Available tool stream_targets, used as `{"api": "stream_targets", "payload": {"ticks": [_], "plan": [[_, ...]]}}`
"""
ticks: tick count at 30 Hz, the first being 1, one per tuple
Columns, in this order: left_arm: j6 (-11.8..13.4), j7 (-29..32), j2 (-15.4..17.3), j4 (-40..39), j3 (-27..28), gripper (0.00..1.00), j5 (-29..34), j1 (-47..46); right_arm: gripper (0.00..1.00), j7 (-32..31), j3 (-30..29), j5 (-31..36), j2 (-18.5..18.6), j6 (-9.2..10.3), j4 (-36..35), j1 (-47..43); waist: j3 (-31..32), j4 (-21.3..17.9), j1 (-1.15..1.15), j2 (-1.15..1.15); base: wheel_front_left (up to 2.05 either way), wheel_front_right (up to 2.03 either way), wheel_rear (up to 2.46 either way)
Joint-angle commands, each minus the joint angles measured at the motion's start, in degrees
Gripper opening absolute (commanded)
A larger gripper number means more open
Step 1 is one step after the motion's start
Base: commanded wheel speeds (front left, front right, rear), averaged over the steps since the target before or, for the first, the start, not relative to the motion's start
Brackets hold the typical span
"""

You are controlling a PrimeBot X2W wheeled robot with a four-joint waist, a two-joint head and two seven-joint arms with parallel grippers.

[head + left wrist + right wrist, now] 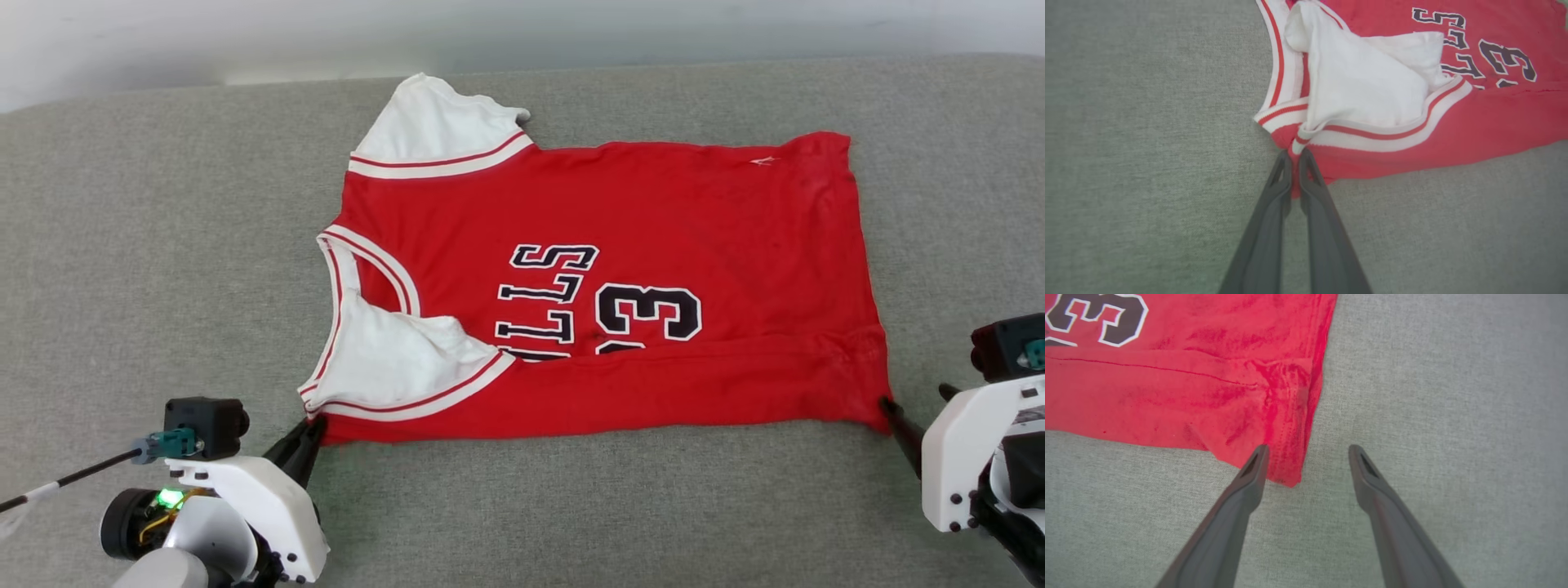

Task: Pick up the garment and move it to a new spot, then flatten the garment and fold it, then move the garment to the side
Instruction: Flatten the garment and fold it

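Left gripper (1295, 157) clamped on garment (653, 212) at shoulder corner; right gripper (1308, 451) spread wide astride hem corner; grey bench (122, 245) free around.

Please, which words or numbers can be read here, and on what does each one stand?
"LLS": black, white-outlined letters on the red jersey front; the rest is hidden under the folded-over near side.
"3": large digit beside them, same front; a second digit is half hidden by that fold.

The shirt (653, 212) is red, its short sleeves (433, 122) white with red-and-white striped trim (441, 161); letters (547, 290) and number (653, 310) are black, outlined white. The surface (163, 245) is flecked grey. The left gripper (1295, 154) and right gripper (1309, 449) have dark grey fingers (1274, 212).
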State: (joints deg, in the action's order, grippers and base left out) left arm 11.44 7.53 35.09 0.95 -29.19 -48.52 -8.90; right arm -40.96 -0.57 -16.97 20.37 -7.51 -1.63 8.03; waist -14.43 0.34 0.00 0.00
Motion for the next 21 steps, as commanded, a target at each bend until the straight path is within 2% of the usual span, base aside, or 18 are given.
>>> {"api": "stream_targets", "payload": {"ticks": [1,10,14,15,16,17,21], "plan": [[0.22,-0.35,0.37,-0.98,0.18,0.0,0.41,-0.08,1.0,-0.45,-0.13,0.68,-0.54,0.04,1.0,0.66,0.0,0.35,0.0,0.0,0.0,0.0,0.0],[1.44,0.45,1.82,-7.97,-0.34,0.0,2.08,-0.6,1.0,-0.66,-1.39,1.47,-3.93,0.04,8.27,3.85,-1.96,2.55,0.0,0.0,0.0,0.0,0.0],[1.39,0.74,2.08,-9.26,-0.63,0.0,2.41,-1.07,1.0,-1.48,-0.3,1.84,-3.97,0.03,11.27,3.67,-2.77,3.33,0.0,0.0,0.0,0.0,0.0],[1.27,0.86,2.16,-9.45,-0.76,0.0,2.45,-0.99,0.93,-1.81,-0.06,1.67,-4.2,0.03,12.12,3.53,-2.87,3.43,0.0,0.0,0.0,0.0,0.0],[1.16,1.01,2.2,-9.51,-0.92,0.0,2.47,-1.0,0.93,-2.12,0.2,1.71,-4.18,0.03,12.9,3.22,-2.95,3.53,0.0,0.0,0.0,0.0,0.0],[1.04,1.21,2.32,-9.49,-1.09,0.0,2.6,-1.12,0.0,-2.17,0.27,2.01,-4.03,0.03,13.55,3.1,-2.98,3.59,0.0,0.0,0.0,0.0,0.0],[0.78,1.67,2.85,-8.92,-1.66,0.0,2.88,-0.42,0.0,-1.37,-0.39,2.1,-3.94,0.07,14.64,3.47,-2.14,3.24,0.0,0.0,0.0,0.0,0.0]]}}
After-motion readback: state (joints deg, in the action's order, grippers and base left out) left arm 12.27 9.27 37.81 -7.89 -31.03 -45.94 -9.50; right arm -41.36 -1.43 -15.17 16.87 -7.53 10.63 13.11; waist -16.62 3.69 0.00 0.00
